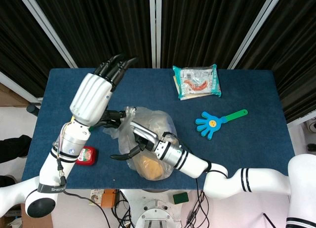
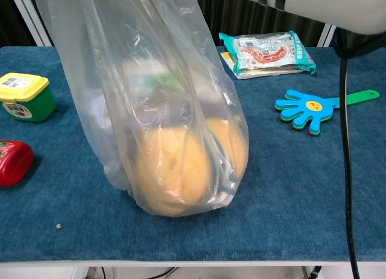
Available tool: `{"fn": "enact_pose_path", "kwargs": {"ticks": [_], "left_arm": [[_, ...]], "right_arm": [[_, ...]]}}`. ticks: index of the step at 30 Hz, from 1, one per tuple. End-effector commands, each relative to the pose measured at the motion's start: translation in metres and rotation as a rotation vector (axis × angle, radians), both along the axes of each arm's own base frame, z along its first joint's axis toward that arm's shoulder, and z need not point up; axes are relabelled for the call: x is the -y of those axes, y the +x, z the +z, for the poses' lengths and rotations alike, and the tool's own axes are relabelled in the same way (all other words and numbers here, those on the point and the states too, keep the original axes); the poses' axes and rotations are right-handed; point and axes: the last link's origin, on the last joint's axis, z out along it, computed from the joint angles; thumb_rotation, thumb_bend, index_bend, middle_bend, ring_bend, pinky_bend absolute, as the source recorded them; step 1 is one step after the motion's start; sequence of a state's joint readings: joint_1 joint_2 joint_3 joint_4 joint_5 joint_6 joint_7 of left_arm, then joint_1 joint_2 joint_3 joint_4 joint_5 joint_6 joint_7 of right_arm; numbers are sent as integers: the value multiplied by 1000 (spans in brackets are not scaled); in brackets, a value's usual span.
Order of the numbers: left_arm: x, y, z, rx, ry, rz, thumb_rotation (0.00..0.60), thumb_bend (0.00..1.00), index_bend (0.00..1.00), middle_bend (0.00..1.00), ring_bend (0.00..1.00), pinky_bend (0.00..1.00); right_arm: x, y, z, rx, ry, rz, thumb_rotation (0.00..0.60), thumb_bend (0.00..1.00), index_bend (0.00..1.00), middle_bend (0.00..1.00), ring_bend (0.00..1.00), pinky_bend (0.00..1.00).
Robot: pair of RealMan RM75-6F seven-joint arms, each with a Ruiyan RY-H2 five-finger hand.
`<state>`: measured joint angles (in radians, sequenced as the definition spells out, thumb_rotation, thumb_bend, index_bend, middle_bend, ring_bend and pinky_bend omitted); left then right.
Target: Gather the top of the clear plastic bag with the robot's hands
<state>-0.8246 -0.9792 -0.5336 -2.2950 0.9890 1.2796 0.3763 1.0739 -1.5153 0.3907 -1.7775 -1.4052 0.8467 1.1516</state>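
Plastic, clear and crinkled, forms the bag [image 1: 148, 139] standing mid-table [image 1: 247, 154] around a rounded orange lump [image 2: 181, 176]. The right hand [image 1: 140, 141] pinches its gathered top; the left hand [image 1: 106, 97], just left of the bag, grips that film too, upper fingers spread.
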Motion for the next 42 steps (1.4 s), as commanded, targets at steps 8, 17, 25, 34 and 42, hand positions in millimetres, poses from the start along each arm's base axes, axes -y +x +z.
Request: {"fn": "enact_pose_path", "kwargs": {"ticks": [8, 17, 25, 34, 42], "left_arm": [[-27, 15, 9, -34, -61, 111, 600, 50, 83, 171, 81, 202], [-48, 12, 21, -179, -293, 263, 600, 51, 73, 170, 81, 201], [-54, 17, 26, -271, -366, 289, 600, 51, 73, 170, 81, 201], [-57, 29, 18, -315, -378, 292, 600, 51, 73, 170, 81, 201], [-66, 23, 20, -354, -433, 350, 600, 51, 73, 170, 81, 198]], "right_arm": [[-2, 1, 0, -5, 5, 5, 600, 211, 73, 143, 21, 103], [-3, 4, 7, 1, 38, 14, 600, 212, 107, 205, 67, 172], [1, 7, 9, 14, 54, 11, 600, 211, 220, 266, 153, 246], [2, 16, 6, 20, 80, 21, 600, 212, 241, 280, 172, 266], [4, 22, 14, 56, 85, 24, 600, 212, 314, 326, 223, 316]]}}
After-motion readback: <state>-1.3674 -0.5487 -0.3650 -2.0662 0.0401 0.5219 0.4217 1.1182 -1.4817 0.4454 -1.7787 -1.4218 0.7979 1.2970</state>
